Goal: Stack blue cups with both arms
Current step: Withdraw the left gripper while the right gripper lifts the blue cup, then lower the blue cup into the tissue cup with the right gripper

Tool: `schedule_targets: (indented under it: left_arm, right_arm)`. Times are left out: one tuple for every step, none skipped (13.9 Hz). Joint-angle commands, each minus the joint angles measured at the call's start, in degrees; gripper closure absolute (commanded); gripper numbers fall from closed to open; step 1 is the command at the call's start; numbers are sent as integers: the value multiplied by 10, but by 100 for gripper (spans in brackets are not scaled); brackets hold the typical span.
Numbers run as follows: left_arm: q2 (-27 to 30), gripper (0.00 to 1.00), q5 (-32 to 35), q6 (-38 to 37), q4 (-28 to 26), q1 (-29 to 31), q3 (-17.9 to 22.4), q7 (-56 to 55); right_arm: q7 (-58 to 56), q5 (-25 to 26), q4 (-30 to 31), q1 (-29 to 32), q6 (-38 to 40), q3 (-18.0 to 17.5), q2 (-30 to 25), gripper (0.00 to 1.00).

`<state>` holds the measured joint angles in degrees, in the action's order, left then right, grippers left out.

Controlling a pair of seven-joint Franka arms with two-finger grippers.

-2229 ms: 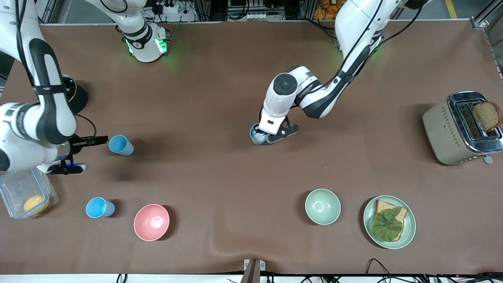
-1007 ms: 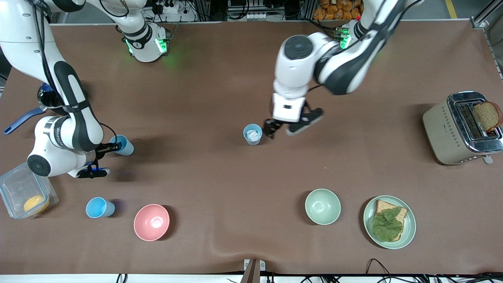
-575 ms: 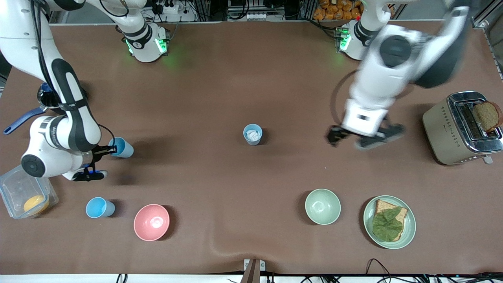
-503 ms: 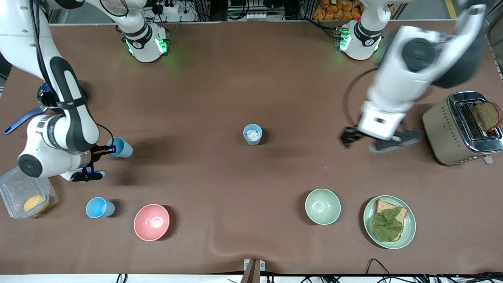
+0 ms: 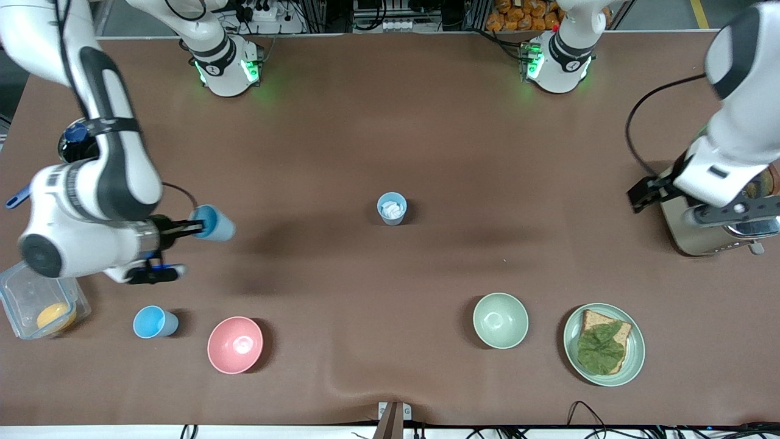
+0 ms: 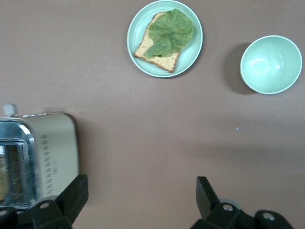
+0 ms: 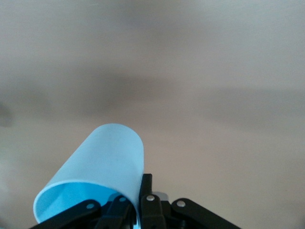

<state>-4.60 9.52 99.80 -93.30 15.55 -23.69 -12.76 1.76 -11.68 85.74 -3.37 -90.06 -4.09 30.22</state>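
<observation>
My right gripper (image 5: 194, 229) is shut on the rim of a light blue cup (image 5: 213, 224), with one finger inside its mouth. It holds the cup mouth up and somewhat tilted in the air, above the table toward the right arm's end. In the right wrist view the cup (image 7: 100, 174) sticks out from the gripper (image 7: 138, 195). A greyer-blue cup (image 5: 391, 208) stands upright mid-table with something white inside. A third blue cup (image 5: 155, 321) stands beside the pink bowl (image 5: 235, 344). My left gripper (image 5: 669, 209) is open and empty next to the toaster (image 5: 688, 235); its wrist view (image 6: 138, 200) shows bare table between the fingers.
A pale green bowl (image 5: 500, 320) and a plate with bread and lettuce (image 5: 574, 360) lie nearer the front camera; both show in the left wrist view, bowl (image 6: 270, 64) and plate (image 6: 136, 28). A clear box (image 5: 24, 292) holding something orange sits beneath the right arm.
The left gripper let go of the greyer-blue cup mid-table and swung away to the toaster. The right gripper closed on the light blue cup, lifted it and moved it toward the table's middle.
</observation>
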Motion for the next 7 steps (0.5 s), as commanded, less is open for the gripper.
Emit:
schedule_targets:
  left_arm:
    - [2,0,-11,-62,48,6,-4,22]
    - [2,0,-11,-82,68,12,-5,22]
    - [2,0,-14,-101,85,18,-6,24]
    - [3,0,-21,-111,92,19,-7,26]
    - [4,0,-22,-121,94,20,-7,29]
    - [7,0,-22,-133,101,20,-7,30]
    - [13,0,-21,-143,107,18,-5,30]
  right_arm:
    - [93,-63,-14,-65,-8,5,27,100]
    - [137,-82,-18,-91,-26,5,33,100]
    - [179,-102,-18,-116,-46,4,35,100]
    - [222,-121,-18,-144,-68,5,39,100]
    - [259,-131,-18,-166,-88,5,41,100]
    - [290,-134,-18,-188,-106,5,41,100]
    - [318,-134,-19,-207,-118,4,41,100]
